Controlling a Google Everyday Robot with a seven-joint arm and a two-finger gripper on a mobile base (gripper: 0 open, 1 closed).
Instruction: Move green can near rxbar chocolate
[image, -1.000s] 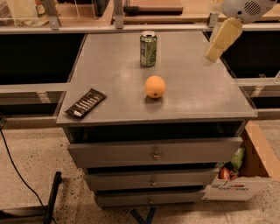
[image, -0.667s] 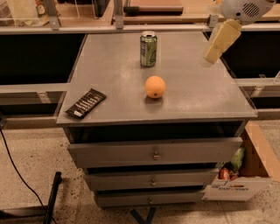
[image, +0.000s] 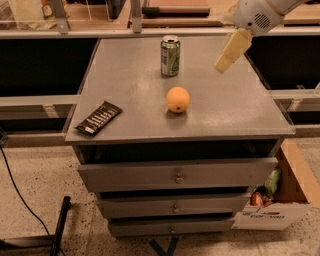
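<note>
So right now my gripper (image: 225, 61) is hanging in the upper right of the frame, above the back right part of the grey cabinet top (image: 240, 115), well apart from everything. Honestly I can't tell from this angle whether it's open or closed. The green can (image: 170, 56) stands upright at the top centre of the frame, near the back edge of the top. The rxbar chocolate (image: 99, 118) lies flat at the left, close to the front left corner. My read is I'm at the reach-for-the-can step, nothing grabbed yet. To do it well I'd come across to the left, drop to about mid-height on the can and get a jaw on either side of the body before closing, so it doesn't tip. Then I'd lift it properly clear, because the orange (image: 178, 99) sits in the middle, just right of a straight path to the bar, and could roll if clipped. I'd set the can down upright just beside the bar rather than on it, and stay gentle, since the bar is right by the edge. Count: one can, one bar, one orange, one gripper, three drawers (image: 175, 175) below, and one cardboard box (image: 280, 210) at lower right.
</note>
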